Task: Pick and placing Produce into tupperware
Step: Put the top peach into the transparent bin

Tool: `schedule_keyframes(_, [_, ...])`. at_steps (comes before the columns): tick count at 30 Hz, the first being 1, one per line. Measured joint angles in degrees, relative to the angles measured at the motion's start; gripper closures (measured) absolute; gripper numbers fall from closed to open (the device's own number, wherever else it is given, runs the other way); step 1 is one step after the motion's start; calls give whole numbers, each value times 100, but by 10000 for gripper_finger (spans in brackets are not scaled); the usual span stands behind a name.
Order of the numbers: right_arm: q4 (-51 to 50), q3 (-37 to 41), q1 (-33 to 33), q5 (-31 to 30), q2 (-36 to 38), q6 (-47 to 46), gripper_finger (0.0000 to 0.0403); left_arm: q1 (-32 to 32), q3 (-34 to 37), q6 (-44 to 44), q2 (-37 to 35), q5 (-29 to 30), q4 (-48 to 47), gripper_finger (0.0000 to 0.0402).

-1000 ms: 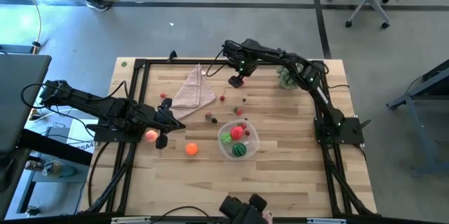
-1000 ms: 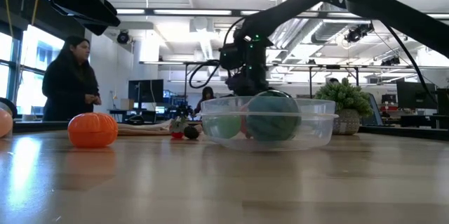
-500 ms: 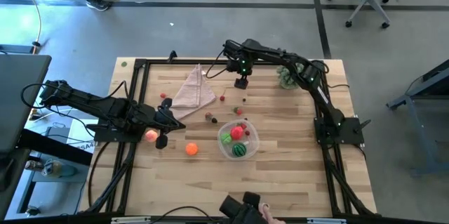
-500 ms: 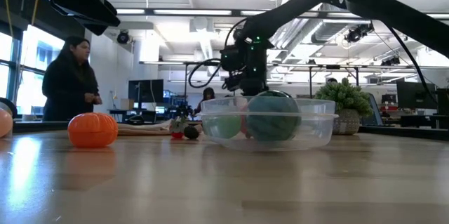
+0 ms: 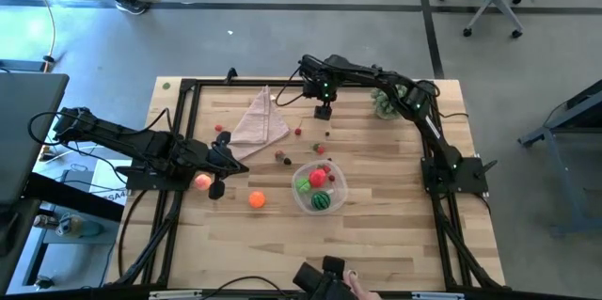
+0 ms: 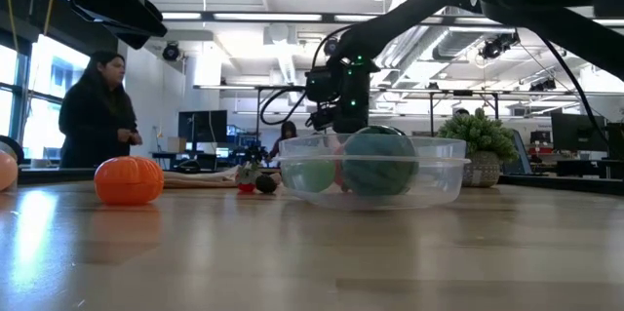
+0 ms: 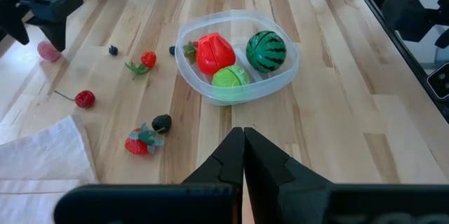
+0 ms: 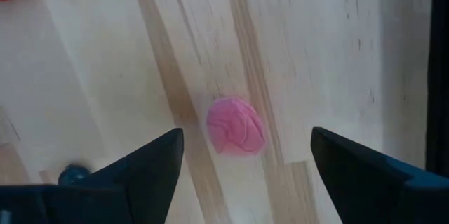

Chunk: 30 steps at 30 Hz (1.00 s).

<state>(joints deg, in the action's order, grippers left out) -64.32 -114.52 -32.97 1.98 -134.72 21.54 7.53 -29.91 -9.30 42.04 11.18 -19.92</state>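
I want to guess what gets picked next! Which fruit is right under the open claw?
The small pink fruit. It lies on the bare wood directly between the right gripper's open fingers, far from the tupperware; no other fruit sits there.

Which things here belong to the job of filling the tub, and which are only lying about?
Job: clear plastic tupperware tub; striped dark-green toy melon; round orange toy fruit; small pink toy piece; open right gripper.
Lying about: folded pink cloth; bushy pale-green plant.

Fruit colours around the clear tub (image 7: 280,76)
Inside it: striped dark-green melon (image 7: 266,50), red fruit (image 7: 214,52), light-green ball (image 7: 230,78); outside it: orange (image 5: 257,200), pink piece (image 8: 236,126).
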Motion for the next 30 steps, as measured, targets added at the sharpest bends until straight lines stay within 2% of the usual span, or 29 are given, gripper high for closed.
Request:
schedule_keyframes(10, [11,7,2,135,-132,-13,137,0,0,0,0,2,0,401])
schedule_keyframes(22, [130,7,2,127,-180,-35,143,0,-1,0,0,2,0,401])
schedule_keyframes(30, [138,7,2,129,-192,-48,191,0,-1,0,0,1,0,401])
